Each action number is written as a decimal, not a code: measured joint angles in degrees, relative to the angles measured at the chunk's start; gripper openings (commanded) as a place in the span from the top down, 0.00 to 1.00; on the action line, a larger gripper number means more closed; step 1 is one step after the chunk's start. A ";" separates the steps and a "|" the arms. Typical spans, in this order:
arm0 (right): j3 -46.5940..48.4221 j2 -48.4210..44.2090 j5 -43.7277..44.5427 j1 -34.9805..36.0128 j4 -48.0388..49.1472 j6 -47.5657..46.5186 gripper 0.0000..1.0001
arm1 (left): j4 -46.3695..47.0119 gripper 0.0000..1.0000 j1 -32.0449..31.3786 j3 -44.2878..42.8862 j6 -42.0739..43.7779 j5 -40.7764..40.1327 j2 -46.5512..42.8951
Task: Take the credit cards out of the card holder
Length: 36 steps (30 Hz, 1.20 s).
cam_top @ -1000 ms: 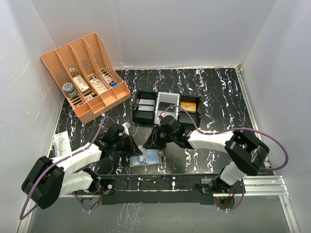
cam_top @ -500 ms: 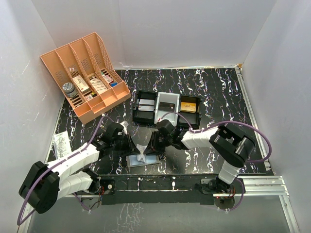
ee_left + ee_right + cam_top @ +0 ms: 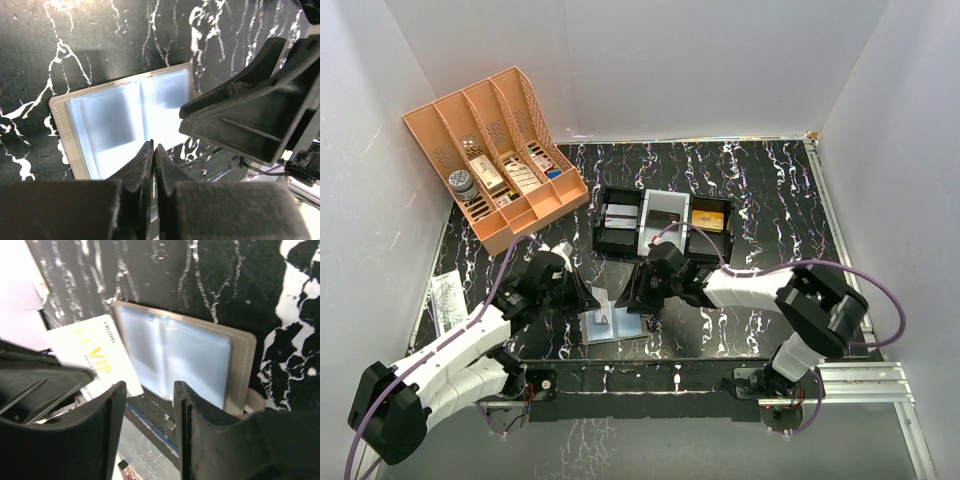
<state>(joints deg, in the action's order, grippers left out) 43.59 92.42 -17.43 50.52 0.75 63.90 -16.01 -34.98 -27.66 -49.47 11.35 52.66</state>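
The card holder point(image 3: 620, 324) lies open and flat on the black marbled table, its grey-blue slotted inside facing up; it also shows in the left wrist view point(image 3: 125, 117) and the right wrist view point(image 3: 190, 352). My left gripper point(image 3: 588, 296) point(image 3: 154, 146) is shut on a thin white credit card with yellow "VIP" lettering point(image 3: 95, 362), held over the holder's left part. My right gripper point(image 3: 638, 298) point(image 3: 150, 405) is open, its fingers point(image 3: 200, 425) over the holder's right part. Its dark body fills the right of the left wrist view point(image 3: 250, 115).
A black three-compartment tray point(image 3: 642, 240) stands behind the grippers and holds a grey card point(image 3: 619, 215), a dark card point(image 3: 665, 213) and an orange card point(image 3: 708, 217). A big orange lattice organiser point(image 3: 495, 155) stands at the back left. A small packet point(image 3: 445, 290) lies at the left edge.
My left gripper has risen a little with the white card. The holder has stayed flat. My right gripper has stayed over the holder.
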 measured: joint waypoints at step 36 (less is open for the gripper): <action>-15.58 -45.57 14.32 -9.11 6.03 -7.58 0.09 | 38.49 1.00 11.89 7.74 -19.04 32.00 -7.26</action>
<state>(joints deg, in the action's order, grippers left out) 28.01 46.85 -3.11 41.41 6.79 56.31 22.48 -23.09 -19.92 -68.51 43.35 45.41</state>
